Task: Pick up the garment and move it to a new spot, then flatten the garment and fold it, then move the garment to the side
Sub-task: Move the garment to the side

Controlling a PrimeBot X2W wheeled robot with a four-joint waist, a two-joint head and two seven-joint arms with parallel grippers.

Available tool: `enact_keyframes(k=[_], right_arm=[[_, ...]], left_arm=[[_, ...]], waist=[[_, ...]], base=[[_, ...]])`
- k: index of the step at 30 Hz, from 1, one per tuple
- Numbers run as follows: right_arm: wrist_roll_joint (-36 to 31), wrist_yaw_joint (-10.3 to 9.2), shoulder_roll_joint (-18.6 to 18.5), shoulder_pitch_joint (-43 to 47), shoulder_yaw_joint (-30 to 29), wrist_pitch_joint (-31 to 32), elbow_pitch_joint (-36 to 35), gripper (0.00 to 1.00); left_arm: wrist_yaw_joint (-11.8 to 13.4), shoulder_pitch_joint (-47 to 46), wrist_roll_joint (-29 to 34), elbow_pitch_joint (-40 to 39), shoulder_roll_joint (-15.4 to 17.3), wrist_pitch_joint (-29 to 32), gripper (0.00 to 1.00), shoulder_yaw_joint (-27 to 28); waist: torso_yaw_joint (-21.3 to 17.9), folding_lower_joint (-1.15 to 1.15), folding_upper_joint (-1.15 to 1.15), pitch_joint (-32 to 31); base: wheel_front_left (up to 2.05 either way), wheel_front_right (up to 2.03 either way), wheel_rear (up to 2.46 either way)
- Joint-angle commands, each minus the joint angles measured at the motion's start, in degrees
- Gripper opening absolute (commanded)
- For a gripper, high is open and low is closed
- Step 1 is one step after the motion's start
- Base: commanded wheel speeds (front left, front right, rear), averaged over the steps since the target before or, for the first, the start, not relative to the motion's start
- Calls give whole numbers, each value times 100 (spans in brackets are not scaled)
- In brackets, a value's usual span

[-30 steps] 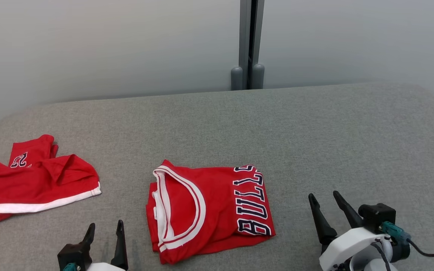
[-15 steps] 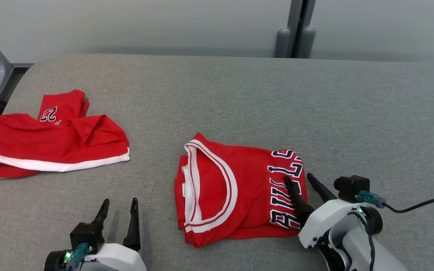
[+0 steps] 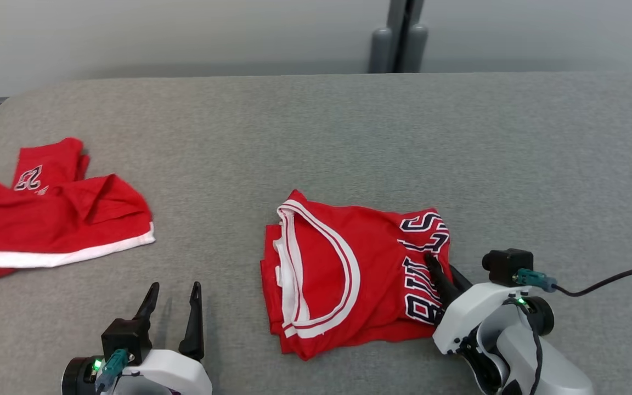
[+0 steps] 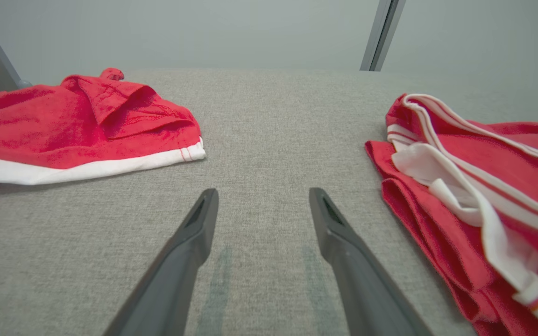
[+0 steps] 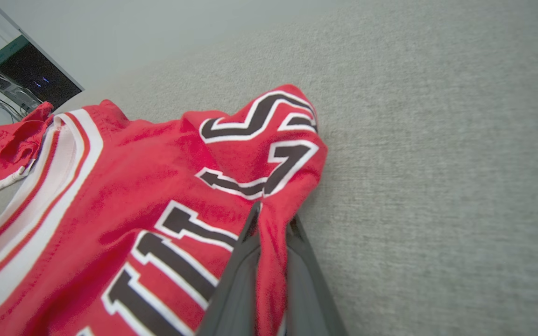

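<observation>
Right gripper (image 3: 441, 270), lower right of the head view, is clamped on a raised pinch of cloth at the lettered edge of the folded red jersey (image 3: 338, 263); the right wrist view shows this fold gripped between both fingers. Jersey position: frame centre, on the grey fabric-covered table (image 3: 349, 126). Left gripper (image 3: 175, 286), lower left, has its fingers spread wide and holds nothing. A second red garment (image 3: 47, 225) with a white hem lies at the left edge, well apart from the jersey.
</observation>
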Motion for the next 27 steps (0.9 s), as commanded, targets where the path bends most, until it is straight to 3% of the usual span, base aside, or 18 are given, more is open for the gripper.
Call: enact_keyframes(k=[1, 16, 21, 27], right_arm=[[-64, -14, -87, -41, -57, -37, -57, 0], [-360, -11, -52, 218, -366, -40, -629, 0], [-614, -10, -61, 92, -374, -41, -691, 0], [-1121, -11, -205, -402, -524, -42, -603, 0]], left_arm=[[-19, -116, 48, -36, 17, 1, 100, 2], [-132, -533, 147, -51, 22, 1, 100, -330], [-96, -649, 189, -96, 29, 1, 100, -374], [-150, -807, 353, -212, 26, 1, 100, -402]], waist=[[-517, 0, 0, -17], [-2959, 0, 0, 257], [-3120, 0, 0, 446], [-2871, 0, 0, 687]], base=[[0, 0, 0], [0, 0, 0], [0, 0, 0], [0, 0, 0]])
